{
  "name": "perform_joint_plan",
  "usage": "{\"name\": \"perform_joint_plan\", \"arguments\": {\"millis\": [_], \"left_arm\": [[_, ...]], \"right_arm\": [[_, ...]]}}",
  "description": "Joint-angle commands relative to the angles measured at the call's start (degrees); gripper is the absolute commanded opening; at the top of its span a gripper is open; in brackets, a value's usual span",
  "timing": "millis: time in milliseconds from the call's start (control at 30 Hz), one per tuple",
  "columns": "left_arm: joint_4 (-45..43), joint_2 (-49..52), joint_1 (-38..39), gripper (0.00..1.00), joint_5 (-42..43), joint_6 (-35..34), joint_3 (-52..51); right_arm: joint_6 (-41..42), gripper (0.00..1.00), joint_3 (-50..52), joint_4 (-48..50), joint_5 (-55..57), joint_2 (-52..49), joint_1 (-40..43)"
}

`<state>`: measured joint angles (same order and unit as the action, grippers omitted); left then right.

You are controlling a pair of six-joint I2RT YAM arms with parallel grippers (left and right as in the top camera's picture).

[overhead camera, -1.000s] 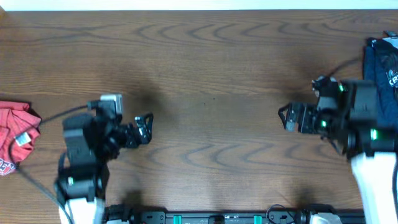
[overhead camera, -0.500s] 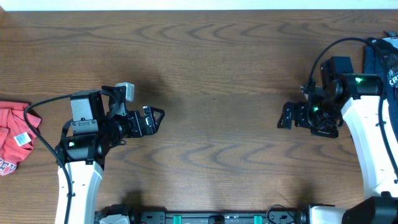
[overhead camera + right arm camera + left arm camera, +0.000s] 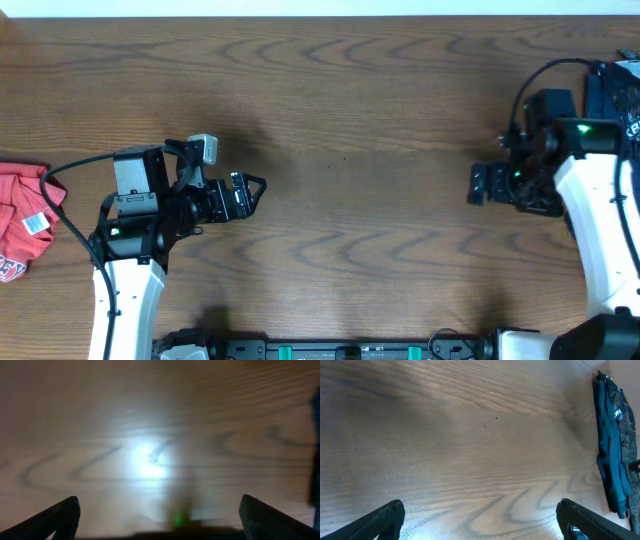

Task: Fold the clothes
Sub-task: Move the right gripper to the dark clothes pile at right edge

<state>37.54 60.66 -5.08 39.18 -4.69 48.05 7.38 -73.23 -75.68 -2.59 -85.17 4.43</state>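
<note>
Red garment (image 3: 20, 225) overhead only; navy garment (image 3: 612, 445) in left-wrist view too

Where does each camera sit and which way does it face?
Overhead: above the table, facing down; left arm, right arm, red garment left, navy garment right.
Left wrist: looks across wood to the navy garment; left fingers at bottom corners.
Right wrist: blurred bare wood; right fingers.
Shared: overhead and left wrist both show the navy garment.

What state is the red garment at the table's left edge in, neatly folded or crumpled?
Crumpled: the red garment lies bunched in uneven wrinkles, its white tag exposed, partly out of frame.
</note>
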Motion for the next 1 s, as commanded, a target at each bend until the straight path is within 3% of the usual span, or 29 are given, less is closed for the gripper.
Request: {"name": "perform_joint_plan", "arguments": {"millis": [0,200,367,600,967], "left_arm": [[0.61,-0.09,0.17,0.98,0.87,-0.02,1.25],[1.92,-0.09,0.37,0.98,0.72,1.36,1.25],[2.97,-0.04,2.36,0.98,0.37,2.73,1.22],[3.06,-0.04,6.82,0.98,-1.51,2.73,1.18],[4.22,0.35,13.09,0.98,-6.47,2.71,0.92]], "right_arm": [[0.70,0.99,-2.86,-0.22,2.36,-2.12,6.25],[-0.85,0.99,-12.11,-4.11,-2.43,-9.70,17.05],[-0.50,0.99,-19.80,-3.93,-1.86,-14.58,19.67],[7.43,0.99,-29.53,-3.50,10.12,-19.85,22.84],[9.11,0.99,-31.06,-3.43,12.61,-27.61,38.01]]}}
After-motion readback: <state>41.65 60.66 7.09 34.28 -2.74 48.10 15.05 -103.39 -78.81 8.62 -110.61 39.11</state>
